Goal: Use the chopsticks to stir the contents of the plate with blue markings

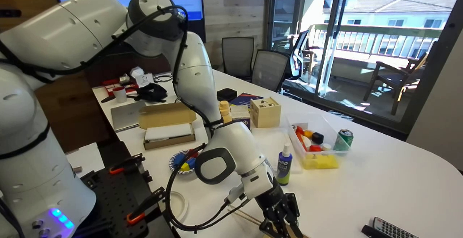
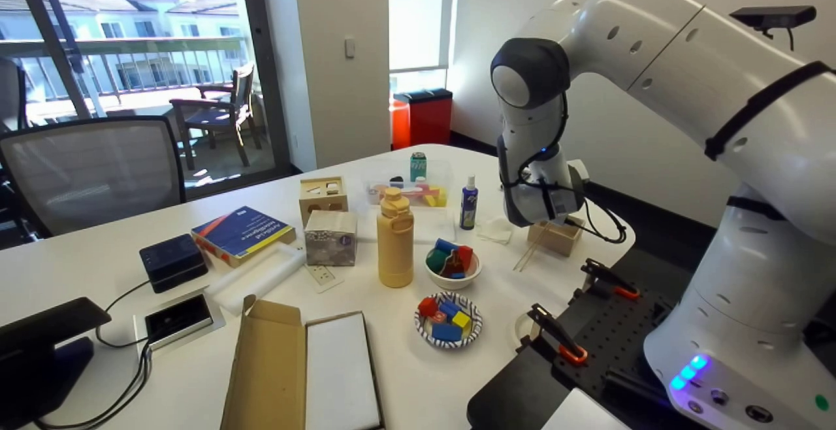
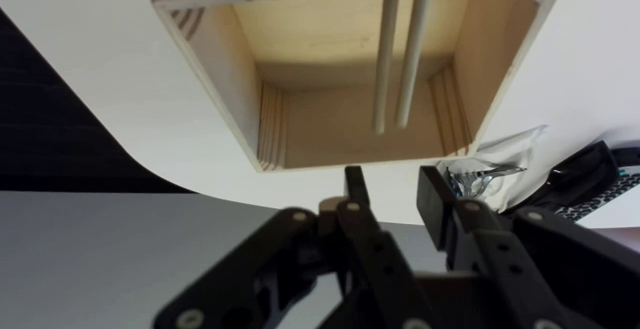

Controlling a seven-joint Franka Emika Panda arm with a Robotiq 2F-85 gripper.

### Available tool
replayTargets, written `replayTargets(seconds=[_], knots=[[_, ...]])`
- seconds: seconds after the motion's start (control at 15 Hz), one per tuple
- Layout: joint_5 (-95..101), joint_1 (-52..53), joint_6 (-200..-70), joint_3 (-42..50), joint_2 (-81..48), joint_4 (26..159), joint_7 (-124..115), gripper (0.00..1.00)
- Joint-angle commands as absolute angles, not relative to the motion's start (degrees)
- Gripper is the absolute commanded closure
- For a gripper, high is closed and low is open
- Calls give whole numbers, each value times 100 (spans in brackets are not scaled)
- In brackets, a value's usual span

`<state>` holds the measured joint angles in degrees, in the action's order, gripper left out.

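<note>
"Where are the chopsticks?"

"Side by side over one wall of the wooden box, tips hanging above its hollow. Their far ends touch the worktop."

"And the jaws?"

"Spread part-way, nothing between them, clear of the chopsticks."

"What could spoil it?"

"The chopsticks are thin and look round, so a nudge could roll them along the wall. A crooked pinch might take only one, and a low approach could bump the box."

"Suppose both get lifted."

"The plate with blue markings is well apart from them, with a bowl just beside it. Held loosely, they could pivot on the way; stirring too hard might shove blocks over that shallow rim."
</note>
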<state>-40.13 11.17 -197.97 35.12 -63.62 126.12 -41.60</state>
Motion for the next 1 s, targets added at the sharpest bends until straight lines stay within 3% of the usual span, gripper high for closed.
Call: replayTargets(seconds=[0.0,0.2,0.33,0.93], knots=[[-4319,1024,-19797,3416,-6320,12485,-3823,34],[-4437,1058,-19797,3428,-6316,12458,-3740,11],[-4525,1063,-19797,3426,-6287,12440,-3663,0],[-4580,1224,-19798,3535,-5904,12672,-3578,0]])
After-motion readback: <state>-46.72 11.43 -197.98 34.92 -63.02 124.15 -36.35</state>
